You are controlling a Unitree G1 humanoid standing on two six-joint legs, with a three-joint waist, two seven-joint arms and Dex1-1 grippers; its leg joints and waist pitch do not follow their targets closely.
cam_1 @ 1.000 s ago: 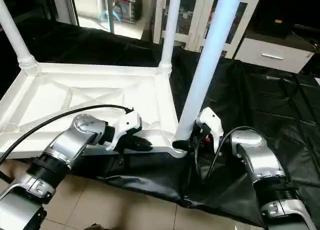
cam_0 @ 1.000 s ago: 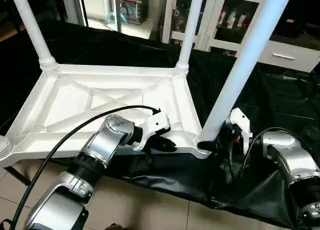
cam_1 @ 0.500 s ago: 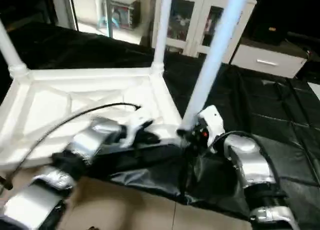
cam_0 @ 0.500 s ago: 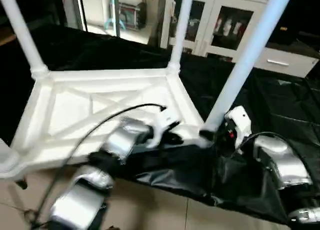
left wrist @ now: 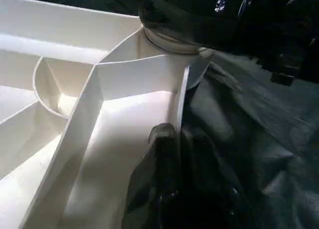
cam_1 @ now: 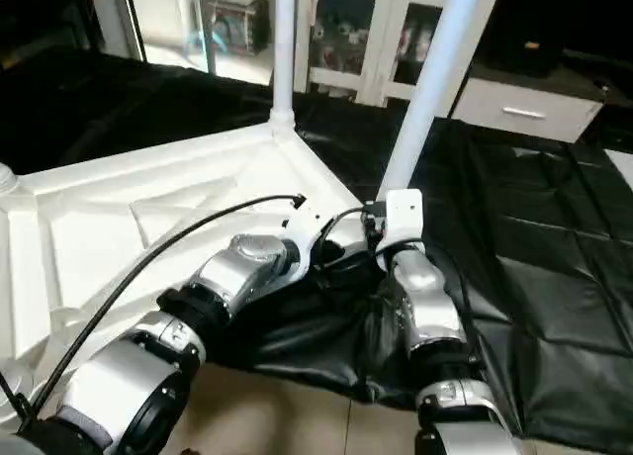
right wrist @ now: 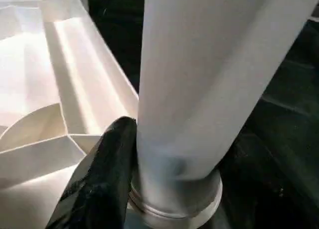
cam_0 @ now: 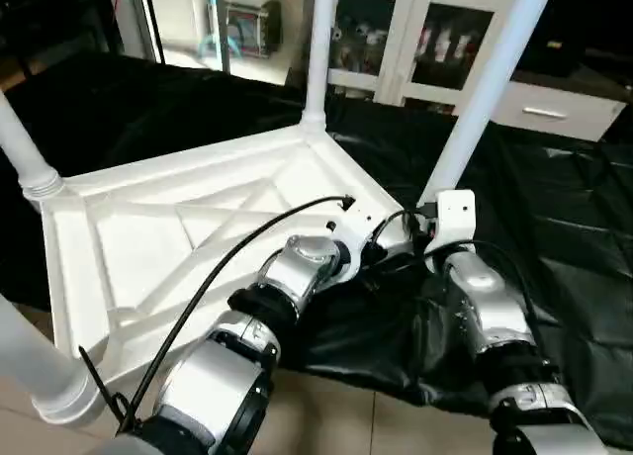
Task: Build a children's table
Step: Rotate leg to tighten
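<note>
With all four legs standing in the upside-down table top point(cam_0: 198, 227) on black sheeting point(cam_0: 554, 247), looks like final seating: left gripper point(left wrist: 174, 139) pinched on the rim, right gripper point(right wrist: 149, 184) clamped round the near leg point(cam_0: 485, 89), probably needs twisting home.

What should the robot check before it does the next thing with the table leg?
1. Right gripper around the near leg at its base: ok, a black finger lies against it.
2. Left gripper pinching the tabletop rim beside that corner: ok, shut on the thin wall.
3. Near leg sitting in its corner socket: ok; fully seated: cannot tell.
4. Far leg upright in its socket: ok.
5. Left-side leg upright in its socket: ok.
6. Black sheet bunched under the near corner: not ok, it is wrinkled there.
</note>
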